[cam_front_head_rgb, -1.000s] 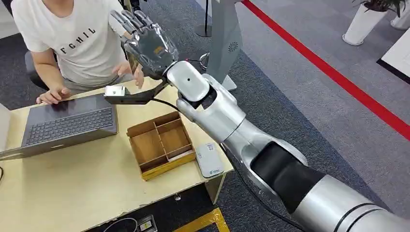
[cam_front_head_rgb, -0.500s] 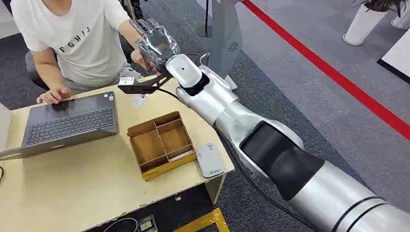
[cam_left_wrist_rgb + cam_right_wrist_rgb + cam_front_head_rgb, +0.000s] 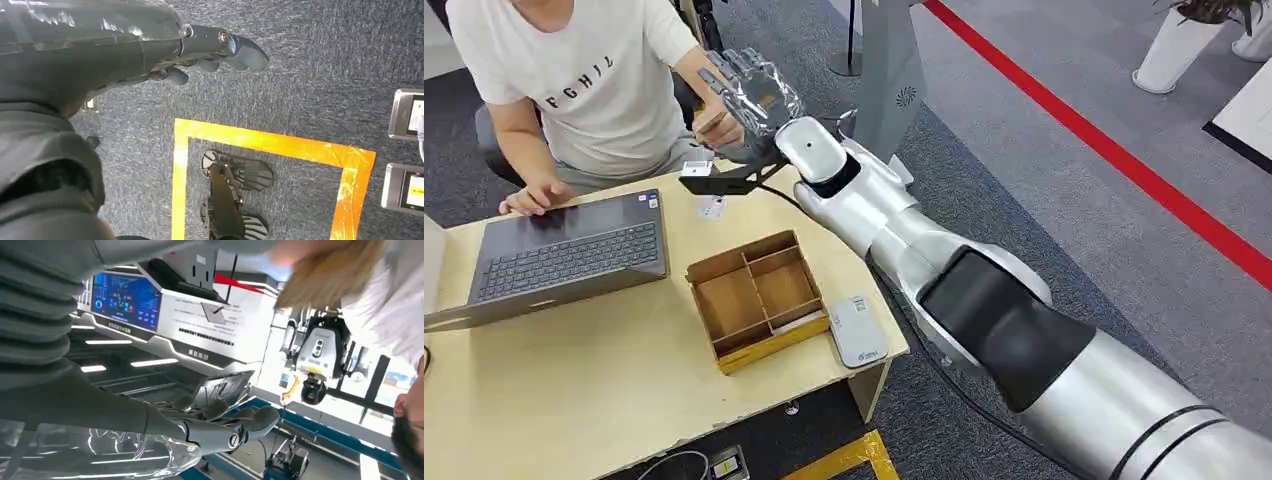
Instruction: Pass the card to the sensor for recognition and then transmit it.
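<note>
My right hand point(image 3: 749, 95) is stretched out past the table's far edge, toward the seated person. In the right wrist view no card lies between the thumb and the fingers point(image 3: 250, 422), so that hand point(image 3: 210, 427) holds none. The person's hand point(image 3: 719, 127) is up against my fingers. The white sensor pad point(image 3: 857, 331) lies at the table's right front corner, well behind the hand. My left hand point(image 3: 150, 45) hangs over the carpet with nothing in it, fingers loosely apart.
A wooden divided box point(image 3: 757, 298) sits beside the sensor on the pale table point(image 3: 574, 380). An open laptop point(image 3: 569, 250) is at the left, the person's other hand by it. A small white slip point(image 3: 712, 207) lies near the far edge. A grey pillar point(image 3: 889, 70) stands behind.
My right arm has reached farther out and lower toward the person. The person's hand has come up from the table edge to my fingers.
</note>
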